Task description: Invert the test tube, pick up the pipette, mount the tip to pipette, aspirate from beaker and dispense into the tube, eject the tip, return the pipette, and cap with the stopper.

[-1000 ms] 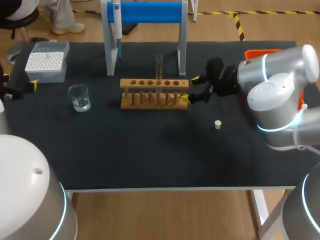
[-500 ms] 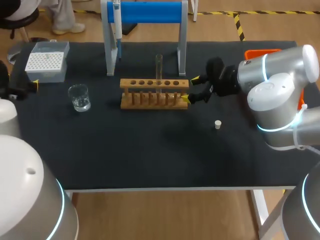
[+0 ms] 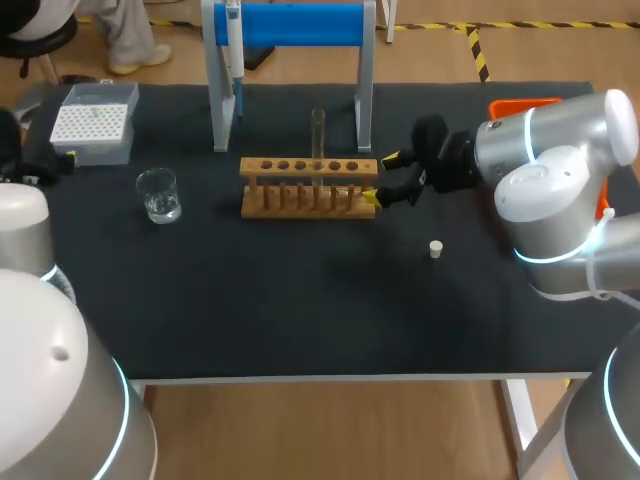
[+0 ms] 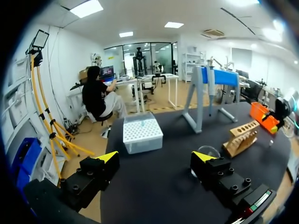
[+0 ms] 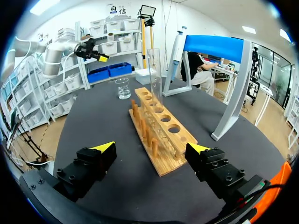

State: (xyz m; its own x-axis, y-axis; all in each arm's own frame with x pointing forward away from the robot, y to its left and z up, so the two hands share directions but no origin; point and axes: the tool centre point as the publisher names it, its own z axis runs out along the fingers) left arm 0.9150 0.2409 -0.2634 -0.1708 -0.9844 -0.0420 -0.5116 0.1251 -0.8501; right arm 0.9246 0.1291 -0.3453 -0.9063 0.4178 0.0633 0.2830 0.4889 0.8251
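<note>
Test tube [image 3: 318, 135] stood upright in the wooden rack [image 3: 308, 187], long axis vertical, in one of the middle holes. Your right gripper [image 3: 378, 177] was the nearer one. Its fingers were spread wide and held nothing, straddling the rack's end, with the tube ahead of them along the rack. Your left gripper [image 4: 156, 156], likewise open and empty, hung well apart by the tip box [image 3: 93, 122]. The blue stand [image 3: 290, 25] rose just behind the rack.

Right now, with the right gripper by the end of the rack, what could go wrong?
The open right gripper sits at the end of the wooden rack; pushing forward could shove it and tip the tall test tube standing in it. The small stopper lies loose beside that arm and could get knocked away.
</note>
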